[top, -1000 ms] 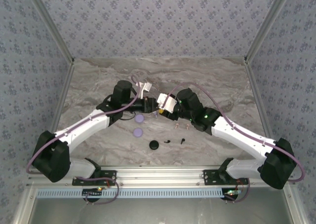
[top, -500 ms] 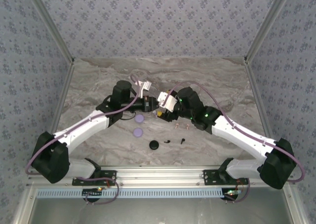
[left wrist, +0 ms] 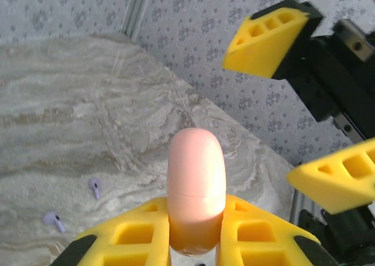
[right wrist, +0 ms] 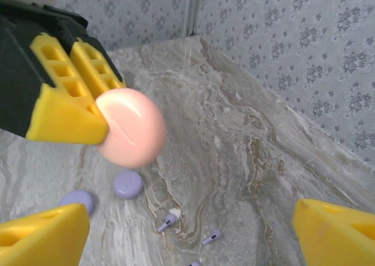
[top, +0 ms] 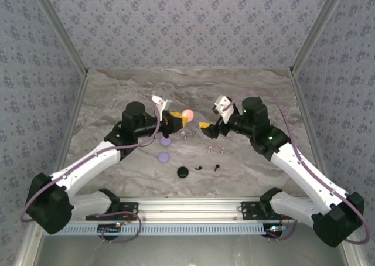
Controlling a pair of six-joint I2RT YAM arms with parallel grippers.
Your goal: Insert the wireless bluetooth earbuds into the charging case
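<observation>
Top external view: patterned walls [top: 187, 26] close round a grey marble table [top: 117, 90]. Left arm [top: 94, 157] reaches in from 7 o'clock and right arm [top: 299, 160] from 5 o'clock; their heads face each other over the table's middle, apart. Left gripper [top: 179, 118] is clamped on a pink case [top: 187, 114], held off the marble. In the left wrist view the case stands on end between the yellow fingers [left wrist: 140, 231] with its seam closed, so I cannot tell what is inside. Right gripper [right wrist: 187, 236] stands wide with nothing between its fingers, at 3 o'clock of the pink case. Two lilac cases [top: 166, 142] lie flat on the marble at 7 o'clock of the pink one, the second at 6 o'clock of the first. Black case [top: 183, 172] sits at 6 o'clock of the pink one, nearer the arm bases. Two black earbuds [top: 199, 168] lie just at 3 o'clock of it. Lilac earbuds [top: 199, 138] and paler ones lie scattered loose on the marble at 5 o'clock of the pink case, under the gap between the grippers
</observation>
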